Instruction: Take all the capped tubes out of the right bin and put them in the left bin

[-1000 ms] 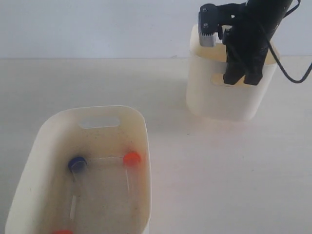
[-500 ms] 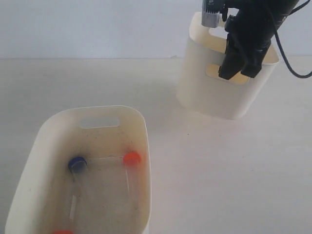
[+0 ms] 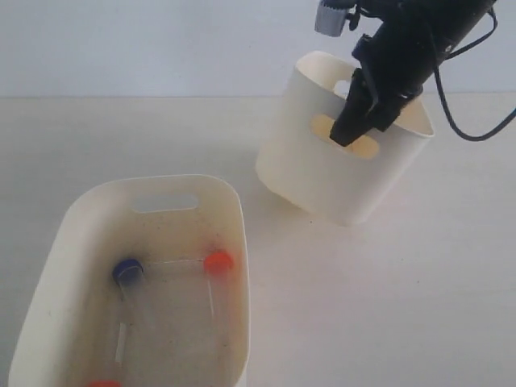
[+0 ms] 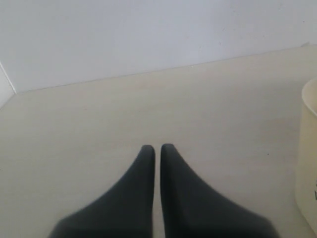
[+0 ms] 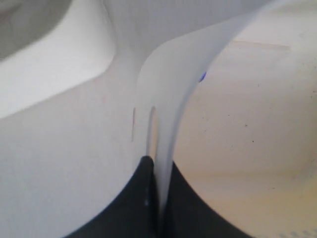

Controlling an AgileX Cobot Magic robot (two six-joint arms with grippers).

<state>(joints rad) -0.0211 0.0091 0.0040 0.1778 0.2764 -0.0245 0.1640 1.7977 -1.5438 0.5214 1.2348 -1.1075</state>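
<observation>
Lying on the speckled floor of the left bin (image 3: pixel 239 242), at 7 o'clock in the exterior view: capped tubes (image 3: pixel 211 300), clear-bodied. One has a dark blue cap (image 3: pixel 127 271) at the floor's 9 o'clock and one an orange cap (image 3: pixel 218 261) at 3 o'clock; a further orange cap is cut by the frame edge at 6 o'clock. The right bin (image 3: pixel 318 173) sits at 1 o'clock, well apart and tilted, mouth leaning toward 1 o'clock; whether its base touches the table (image 3: pixel 403 298) cannot be told. Its contents are hidden there; the right wrist view shows only a blue speck (image 5: pixel 202 76) inside, too small to identify. The right gripper (image 3: pixel 360 129) is clenched on that bin's wall by the handle slot (image 3: pixel 324 125), wall pinched between the fingers (image 5: pixel 143 198). The left gripper (image 4: pixel 157 150) is over bare table, jaws pressed together, grasping nothing. A cream bin edge (image 4: pixel 309 163) shows there; which bin, cannot tell.
</observation>
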